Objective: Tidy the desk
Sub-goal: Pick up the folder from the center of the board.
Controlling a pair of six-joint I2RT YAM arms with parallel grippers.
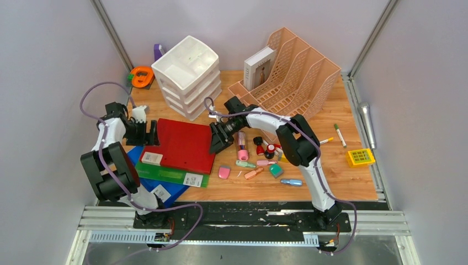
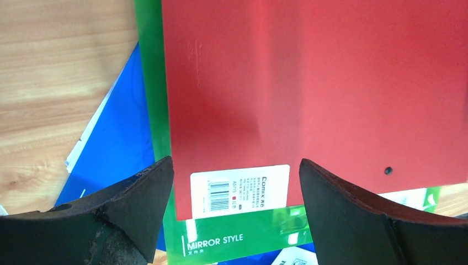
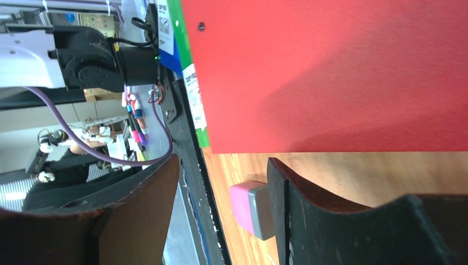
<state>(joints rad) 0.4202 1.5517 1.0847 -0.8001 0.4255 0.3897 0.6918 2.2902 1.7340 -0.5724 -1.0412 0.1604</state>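
The table (image 1: 342, 165), made of smooth light-brown wood-grain planks, lies under the red folder (image 1: 185, 144) with its long axis running left to right. Three flat rectangular folders are stacked: red folder, then green folder (image 1: 165, 175), then blue folder (image 1: 175, 190). The left jaws are spread wide and released at the red folder's left edge. The right jaws are parted at its right edge, grasping nothing.

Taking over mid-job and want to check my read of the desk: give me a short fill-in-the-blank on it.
The red folder lies directly on a ___ one. The drawer unit is ___. The left gripper and right gripper flank the red folder, fingers ___. The small box near the desk's right edge is ___.
Missing: green; white; open; yellow.
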